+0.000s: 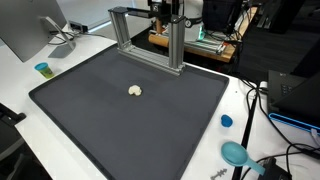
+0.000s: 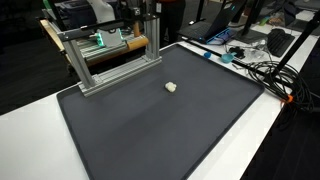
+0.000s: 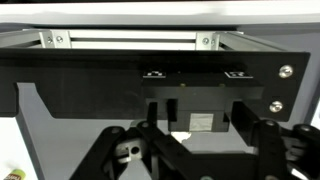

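Note:
In the wrist view my gripper [image 3: 205,118] comes in from the bottom, its two dark fingers [image 3: 150,125] standing apart. Between them lies a small black block with a white label [image 3: 205,122]; narrow gaps show on either side of it. Behind it runs a wide black panel [image 3: 150,75] with screws, under an aluminium bar [image 3: 130,40]. The gripper is high up, at the top of the aluminium frame [image 1: 150,40] [image 2: 110,55]; the fingers are out of the picture in the first exterior view and at the very top edge in the second. A small cream lump [image 1: 136,91] [image 2: 171,87] lies alone on the dark mat [image 1: 120,130] [image 2: 150,135], well away from the gripper.
The white table around the mat holds a yellow-green cup with a blue lid [image 1: 42,69], a blue cap [image 1: 226,121] and a teal scoop [image 1: 235,153]. Cables [image 2: 265,70] trail along one edge. A monitor [image 1: 30,25] stands at a corner. Green-lit equipment [image 2: 105,40] sits behind the frame.

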